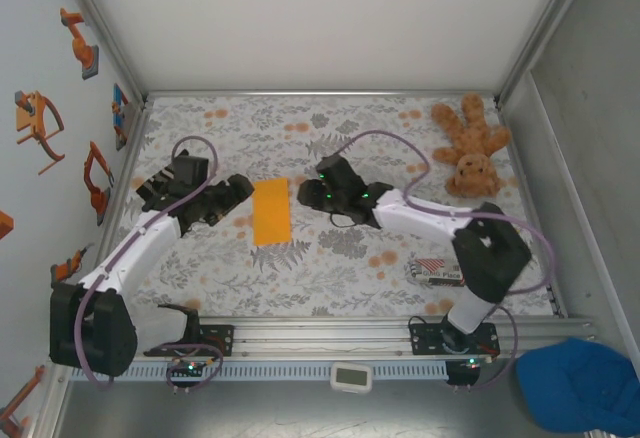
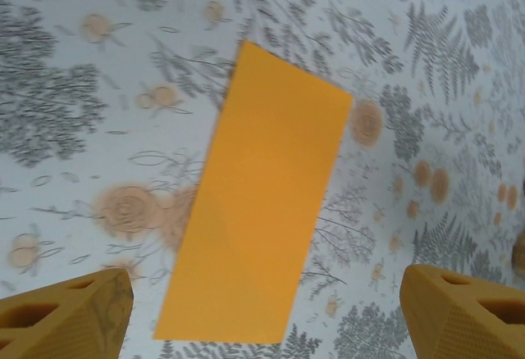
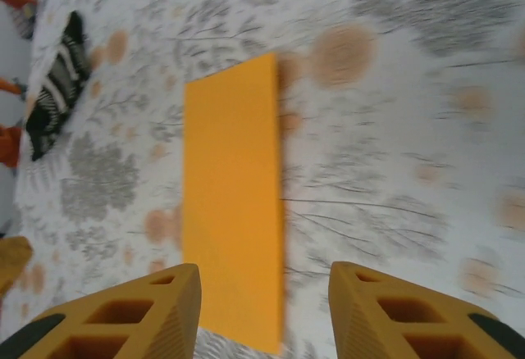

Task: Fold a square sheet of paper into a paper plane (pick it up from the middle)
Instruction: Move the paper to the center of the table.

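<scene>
Lying flat, smooth orange paper (image 1: 271, 211) forms a narrow rectangle.

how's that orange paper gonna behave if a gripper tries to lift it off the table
The orange paper is probably floppy and very light: it looks thin, lying flat on the table. With no raised edge showing, it may slide rather than lift when pinched.
</scene>
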Available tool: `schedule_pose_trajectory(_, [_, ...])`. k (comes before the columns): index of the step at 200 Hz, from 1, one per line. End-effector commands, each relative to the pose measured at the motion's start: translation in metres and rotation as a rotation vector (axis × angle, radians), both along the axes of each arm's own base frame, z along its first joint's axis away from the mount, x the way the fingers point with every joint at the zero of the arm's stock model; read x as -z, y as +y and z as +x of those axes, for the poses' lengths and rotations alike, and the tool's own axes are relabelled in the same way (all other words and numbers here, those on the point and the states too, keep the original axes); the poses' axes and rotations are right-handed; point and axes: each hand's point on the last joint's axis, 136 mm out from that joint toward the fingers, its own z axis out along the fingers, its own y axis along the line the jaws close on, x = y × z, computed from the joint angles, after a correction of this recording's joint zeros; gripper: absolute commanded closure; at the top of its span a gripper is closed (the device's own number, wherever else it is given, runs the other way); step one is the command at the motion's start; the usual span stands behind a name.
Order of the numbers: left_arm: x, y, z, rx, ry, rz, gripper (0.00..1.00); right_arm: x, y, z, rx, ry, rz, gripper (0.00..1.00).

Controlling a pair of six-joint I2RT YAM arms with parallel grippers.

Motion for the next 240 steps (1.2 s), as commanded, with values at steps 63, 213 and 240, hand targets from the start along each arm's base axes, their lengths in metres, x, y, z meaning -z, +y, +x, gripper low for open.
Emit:
schedule_pose_trajectory(63, [0.015, 0.018, -0.013, -0.041, 0.047, -0.024, 0.04, 0.060, 0.086, 0.012, -0.149, 0.151, 0.054, 0.65])
schedule_pose_trajectory(213, [0.022, -0.030, -0.017, 0.164, 0.091, -0.127, 0.04, 0.117, -0.055, -0.039, -0.126, 0.220, -0.256, 0.65])
schedule_pose_trajectory(240, [0.023, -0.053, -0.024, 0.220, 0.104, -0.157, 0.04, 0.064, -0.053, -0.036, -0.072, 0.152, -0.115, 0.67])
